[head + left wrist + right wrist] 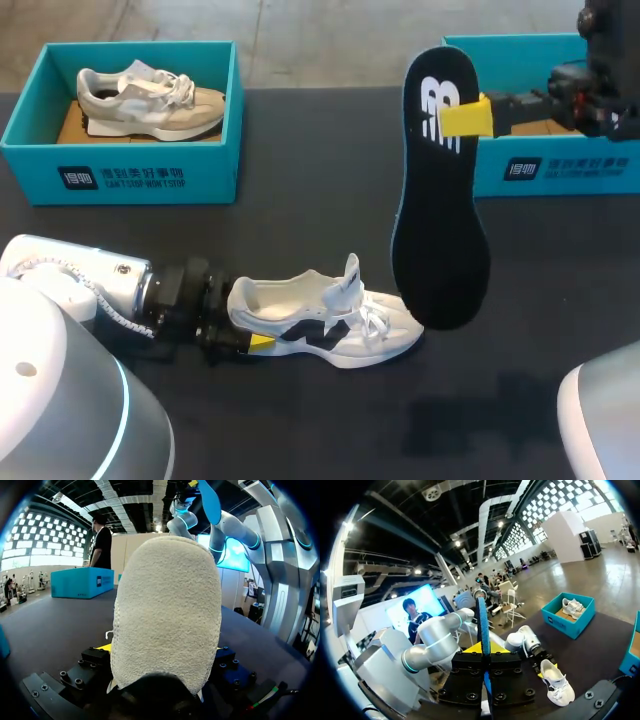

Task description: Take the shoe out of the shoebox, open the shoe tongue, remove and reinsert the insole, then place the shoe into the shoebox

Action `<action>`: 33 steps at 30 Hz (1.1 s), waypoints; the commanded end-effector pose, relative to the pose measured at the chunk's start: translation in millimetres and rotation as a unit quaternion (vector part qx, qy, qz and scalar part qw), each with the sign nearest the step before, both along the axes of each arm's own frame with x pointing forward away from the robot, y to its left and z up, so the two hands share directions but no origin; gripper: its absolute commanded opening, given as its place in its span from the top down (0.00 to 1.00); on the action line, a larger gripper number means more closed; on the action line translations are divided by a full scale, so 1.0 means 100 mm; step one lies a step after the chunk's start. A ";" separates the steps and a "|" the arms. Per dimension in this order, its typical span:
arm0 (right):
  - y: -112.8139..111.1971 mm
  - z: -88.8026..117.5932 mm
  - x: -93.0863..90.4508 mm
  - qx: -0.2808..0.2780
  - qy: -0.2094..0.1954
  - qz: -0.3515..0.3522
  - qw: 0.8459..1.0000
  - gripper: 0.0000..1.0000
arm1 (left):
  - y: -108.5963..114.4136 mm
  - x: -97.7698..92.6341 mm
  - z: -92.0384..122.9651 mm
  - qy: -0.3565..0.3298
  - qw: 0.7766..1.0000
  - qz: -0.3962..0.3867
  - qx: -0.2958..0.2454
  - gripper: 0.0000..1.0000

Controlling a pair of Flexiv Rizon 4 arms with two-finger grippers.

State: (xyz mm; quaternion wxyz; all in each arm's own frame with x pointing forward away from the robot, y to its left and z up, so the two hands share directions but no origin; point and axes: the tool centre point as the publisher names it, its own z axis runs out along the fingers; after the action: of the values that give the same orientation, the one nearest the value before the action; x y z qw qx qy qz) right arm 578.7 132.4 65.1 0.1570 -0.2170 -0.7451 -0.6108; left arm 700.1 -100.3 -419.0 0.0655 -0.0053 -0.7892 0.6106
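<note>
Near the desk's (pixel 320 420) front edge our left gripper (pixel 250 335) pinches the heel of the white shoe (pixel 330 325) standing on its sole, and farther back our right gripper (pixel 468 118) clamps the dark insole (pixel 435 230), held aloft wide end down before the far-right shoebox (pixel 560 165), while a beige shoe (pixel 150 100) lies in the far-left box (pixel 120 175).

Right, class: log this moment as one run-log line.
stage: insole out | left gripper: shut on shoe heel, shoe on table | right gripper: shut on insole, held clear of shoe
</note>
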 end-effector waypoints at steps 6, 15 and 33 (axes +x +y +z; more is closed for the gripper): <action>0.02 -0.08 -0.04 0.012 0.012 -0.001 1.000 1.00 | 0.00 0.01 -0.03 0.000 1.000 0.000 0.000 1.00; 0.02 -0.08 -0.04 0.012 0.013 0.000 1.000 1.00 | 0.00 0.01 -0.03 0.000 1.000 0.000 0.000 1.00; 0.02 -0.08 -0.04 0.012 0.013 0.000 1.000 1.00 | 0.01 0.06 0.15 -0.018 1.000 -0.024 0.004 0.00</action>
State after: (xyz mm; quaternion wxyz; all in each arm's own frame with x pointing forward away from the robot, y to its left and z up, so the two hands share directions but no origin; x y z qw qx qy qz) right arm 571.3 131.4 55.2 0.1678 -0.2235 -0.7344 -0.6185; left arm 704.9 -101.1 -407.5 0.0620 -0.0335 -0.7900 0.6090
